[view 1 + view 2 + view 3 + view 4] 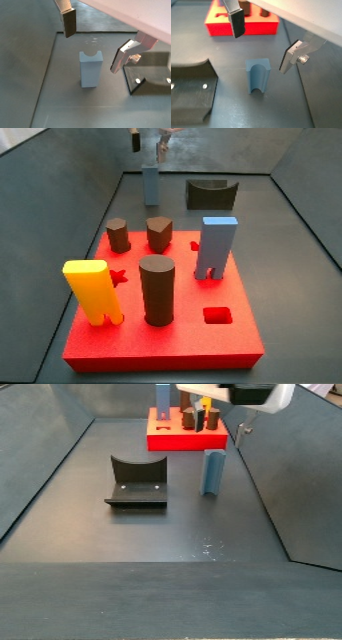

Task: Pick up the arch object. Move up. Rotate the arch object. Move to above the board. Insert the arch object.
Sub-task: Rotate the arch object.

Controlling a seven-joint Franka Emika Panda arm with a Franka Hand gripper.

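The arch object [90, 69] is a slim dull grey-blue piece standing upright on the grey floor, its curved groove running down one side. My gripper [95, 42] hangs open above it, one silver finger [236, 22] on each side and higher than its top, touching nothing. In the side views the arch object [151, 183] [213, 472] stands under the gripper [148, 146] [225, 419]. The board [234, 343] is a thick red slab beyond the arch object [218, 27] [167, 441].
The dark fixture [136, 481] [191, 95] [143, 77] [210, 194] stands beside the arch object. On the board stand a yellow block [91, 291], brown cylinders [158, 288] and a light-blue block [217, 246]. Grey walls [54, 454] enclose the floor.
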